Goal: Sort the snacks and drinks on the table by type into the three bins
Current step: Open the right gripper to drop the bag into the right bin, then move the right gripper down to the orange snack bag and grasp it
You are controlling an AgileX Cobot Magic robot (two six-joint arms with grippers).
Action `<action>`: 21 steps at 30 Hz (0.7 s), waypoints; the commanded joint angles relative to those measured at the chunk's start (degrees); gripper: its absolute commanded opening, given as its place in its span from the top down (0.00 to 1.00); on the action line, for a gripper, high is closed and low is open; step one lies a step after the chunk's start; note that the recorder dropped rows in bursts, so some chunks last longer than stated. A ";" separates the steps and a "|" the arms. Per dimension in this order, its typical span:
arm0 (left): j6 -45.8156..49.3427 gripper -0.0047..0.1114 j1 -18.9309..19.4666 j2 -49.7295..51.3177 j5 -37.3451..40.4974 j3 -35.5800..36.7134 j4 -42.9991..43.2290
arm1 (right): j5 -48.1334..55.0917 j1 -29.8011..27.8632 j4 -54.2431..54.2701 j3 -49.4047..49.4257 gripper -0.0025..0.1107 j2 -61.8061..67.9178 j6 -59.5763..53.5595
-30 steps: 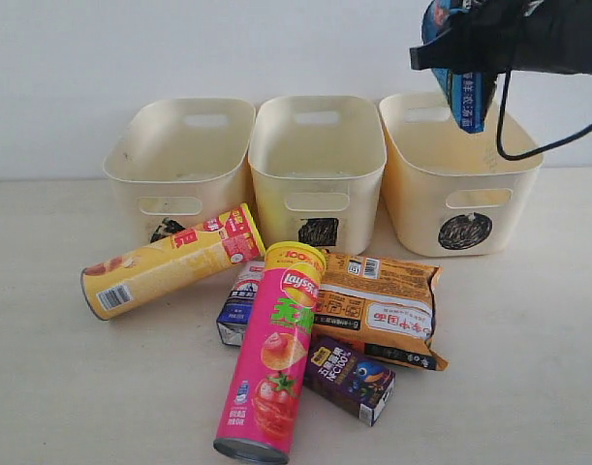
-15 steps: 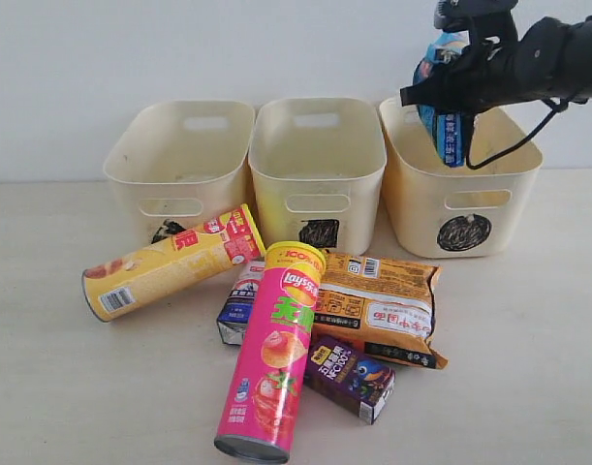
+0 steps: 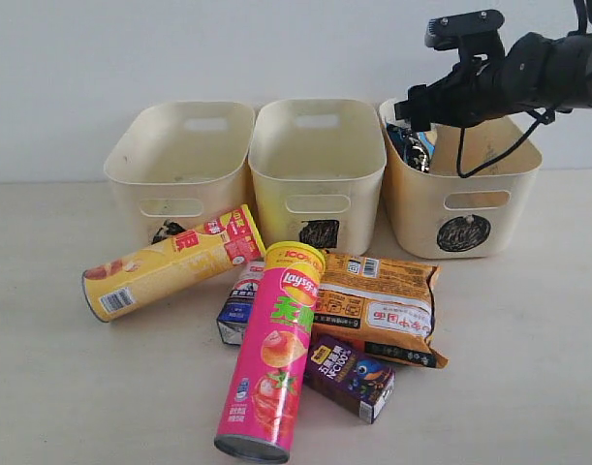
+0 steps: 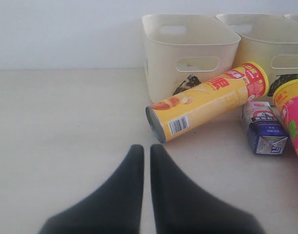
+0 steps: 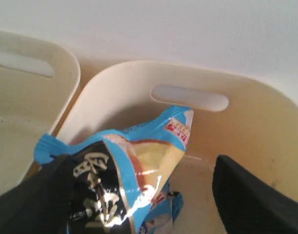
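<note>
Since your right end effector is open yet the bag seems to touch one finger, lifting could drag it from the bin.

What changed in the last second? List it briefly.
The right pincer lowered the blue-black bag into the right-hand bin and opened, letting it go. The pink Lay's can, yellow can, blue-and-white carton, purple carton and orange bag stayed put.
</note>
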 commanded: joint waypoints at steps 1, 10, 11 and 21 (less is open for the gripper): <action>-0.55 0.93 0.16 -0.16 0.06 0.19 0.00 | 6.19 -0.38 -0.30 -0.57 0.35 -3.49 -1.93; -0.55 0.93 0.16 -0.16 0.06 0.19 0.00 | 30.68 -0.38 -0.69 -0.43 0.61 -16.78 -2.04; -0.55 0.93 0.16 -0.16 0.06 0.19 0.00 | 33.09 -0.38 -1.34 0.76 0.61 -18.38 -1.80; -0.55 0.93 0.16 -0.16 0.06 0.19 0.00 | 26.91 -1.13 -0.61 26.50 0.61 -36.24 -1.41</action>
